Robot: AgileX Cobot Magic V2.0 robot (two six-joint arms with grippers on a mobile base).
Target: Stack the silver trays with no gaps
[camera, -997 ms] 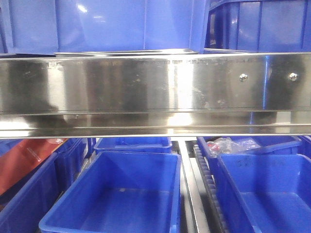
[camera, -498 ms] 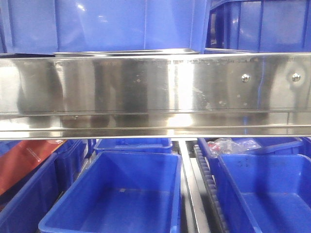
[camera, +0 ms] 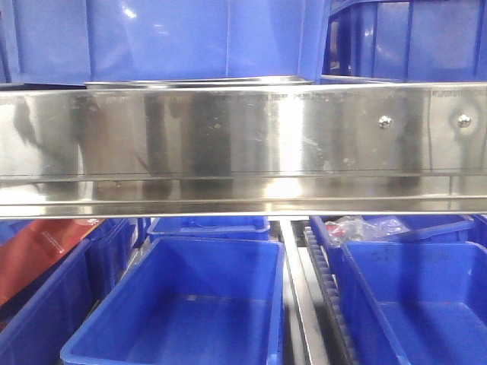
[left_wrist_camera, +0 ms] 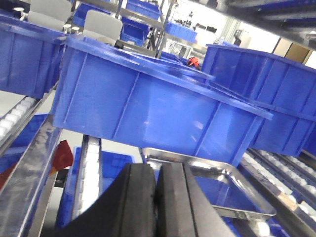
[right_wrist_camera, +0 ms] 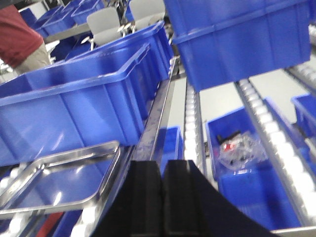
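With left fingers (left_wrist_camera: 138, 202) and right fingers (right_wrist_camera: 145, 202) each pressed together and empty, the tray (left_wrist_camera: 217, 195) lying on the rollers (left_wrist_camera: 90, 173) before a bin (left_wrist_camera: 148, 108) could be shoved askew, leaving gaps.

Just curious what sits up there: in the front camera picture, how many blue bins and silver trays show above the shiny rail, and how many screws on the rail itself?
Blue bins: 2
Silver trays: 1
Screws: 2
Total: 5

Roller shelf (right_wrist_camera: 191, 116) bearing blue bins (left_wrist_camera: 148, 108) and silver tray (left_wrist_camera: 219, 191)
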